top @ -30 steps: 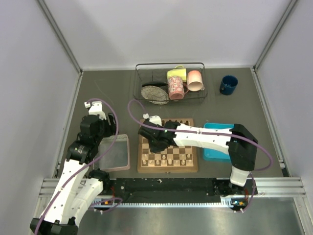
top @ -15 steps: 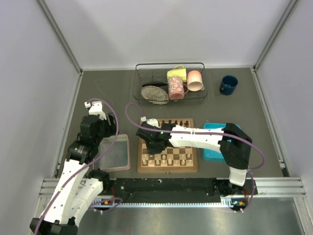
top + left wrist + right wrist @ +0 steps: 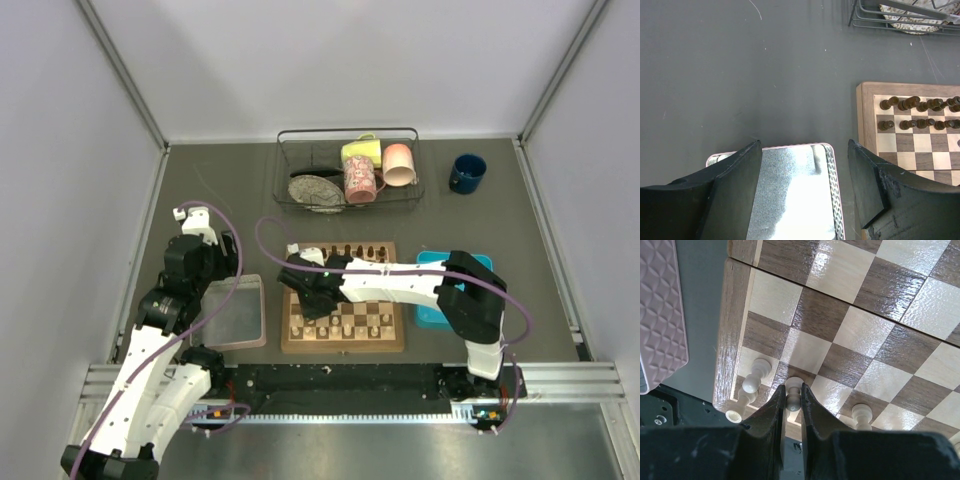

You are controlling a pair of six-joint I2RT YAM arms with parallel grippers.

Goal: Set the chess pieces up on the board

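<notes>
The board [image 3: 343, 343] lies at the table's near middle. Dark chess pieces [image 3: 350, 252] fill its far rows and cream pieces [image 3: 345, 325] stand along its near rows. My right gripper [image 3: 308, 300] hangs over the board's near-left corner, shut on a cream pawn [image 3: 792, 396] whose base is down at a dark square. Two other cream pieces [image 3: 751, 385] stand just left of it and one [image 3: 860, 414] stands to its right. My left gripper [image 3: 805, 185] is open with nothing between its fingers, above the clear pinkish tray [image 3: 790, 200]. Its view also catches the board's far-left corner [image 3: 866, 115] and dark pieces [image 3: 920, 105].
The pinkish tray [image 3: 232, 312] sits left of the board and a blue tray [image 3: 440, 310] sits right of it, under my right arm. At the back stands a wire basket [image 3: 348, 170] with mugs and a plate, and a dark blue mug [image 3: 466, 173] stands to its right.
My right gripper has come down over the board, still shut, and its elbow has swung left. The left arm has not moved.
</notes>
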